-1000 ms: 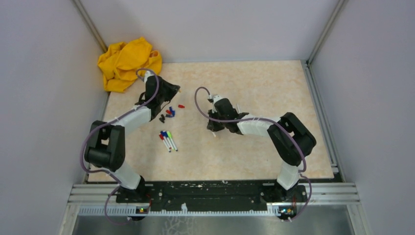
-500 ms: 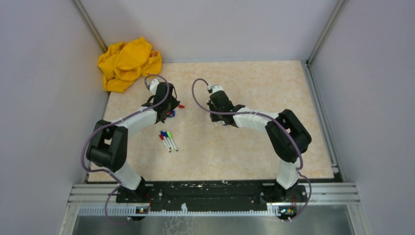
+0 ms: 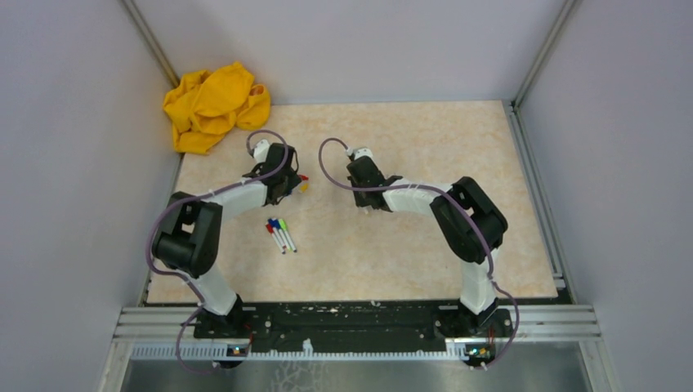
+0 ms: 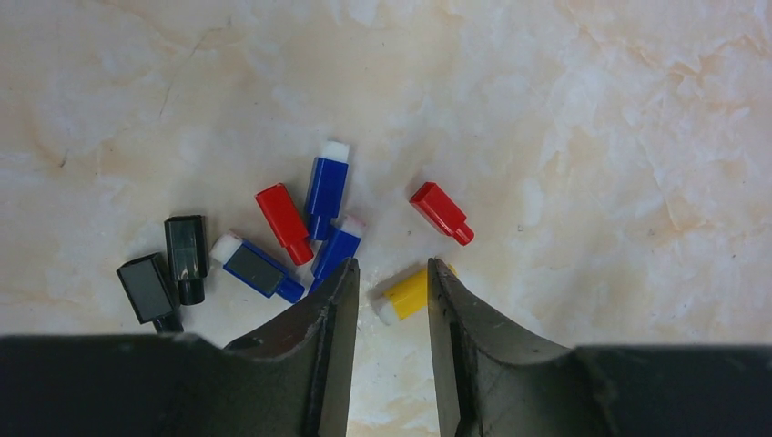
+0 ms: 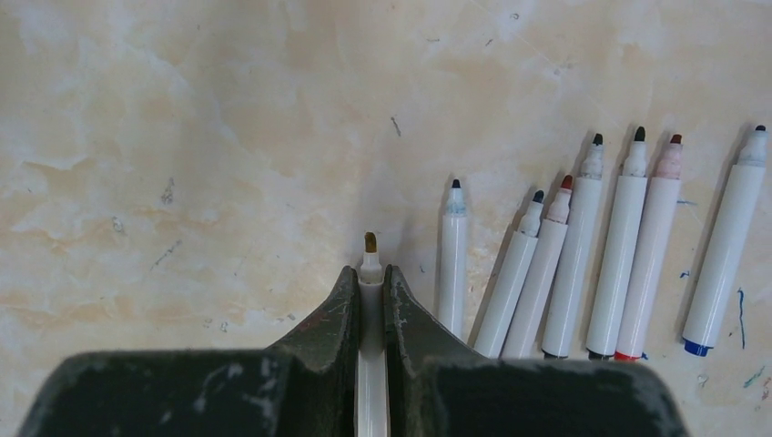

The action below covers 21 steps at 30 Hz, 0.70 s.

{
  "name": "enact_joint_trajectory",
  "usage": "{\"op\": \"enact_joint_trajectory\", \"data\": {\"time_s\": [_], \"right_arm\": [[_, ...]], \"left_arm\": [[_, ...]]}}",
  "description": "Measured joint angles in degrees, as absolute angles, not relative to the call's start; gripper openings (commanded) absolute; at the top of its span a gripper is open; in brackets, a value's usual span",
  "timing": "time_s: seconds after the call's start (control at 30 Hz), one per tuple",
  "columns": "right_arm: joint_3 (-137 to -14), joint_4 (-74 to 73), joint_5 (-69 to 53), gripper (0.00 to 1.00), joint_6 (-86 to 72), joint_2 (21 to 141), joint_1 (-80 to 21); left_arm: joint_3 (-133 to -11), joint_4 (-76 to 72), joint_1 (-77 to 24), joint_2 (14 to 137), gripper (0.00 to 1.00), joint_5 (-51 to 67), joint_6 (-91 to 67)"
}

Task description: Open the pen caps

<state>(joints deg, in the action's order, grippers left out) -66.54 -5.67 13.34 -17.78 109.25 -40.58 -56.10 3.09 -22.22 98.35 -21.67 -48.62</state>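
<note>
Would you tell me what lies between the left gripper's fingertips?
A yellow cap, lying on the table inside the open left gripper; the left wrist view shows it.

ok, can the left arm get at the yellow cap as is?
Likely yes: left gripper is open, yellow cap lies bare between its fingers; a blue cap crowds one side.

Yellow cloth (image 3: pixel 214 106) bunched far-left; uncapped markers (image 5: pixel 573 264) lie fanned.
</note>
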Motion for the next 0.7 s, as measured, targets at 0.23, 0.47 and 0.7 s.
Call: {"op": "enact_joint_trajectory", "data": {"time_s": [0.23, 0.47, 0.7], "right_arm": [[-66.6, -6.1, 15.6, 0.12, -17.2, 109.6, -40.6], [-66.6, -5.9, 17.8, 0.25, -16.1, 109.8, -40.6], [-66.5, -5.1, 18.2, 0.28, -14.3, 109.9, -40.6]], "left_arm": [[-56.0, 3.1, -22.5, 98.0, 0.40, -22.5, -49.0], [-52.9, 3.0, -23.1, 91.4, 0.50, -23.3, -49.7], [-50.8, 2.5, -23.5, 84.4, 0.58, -24.4, -50.3]]}}
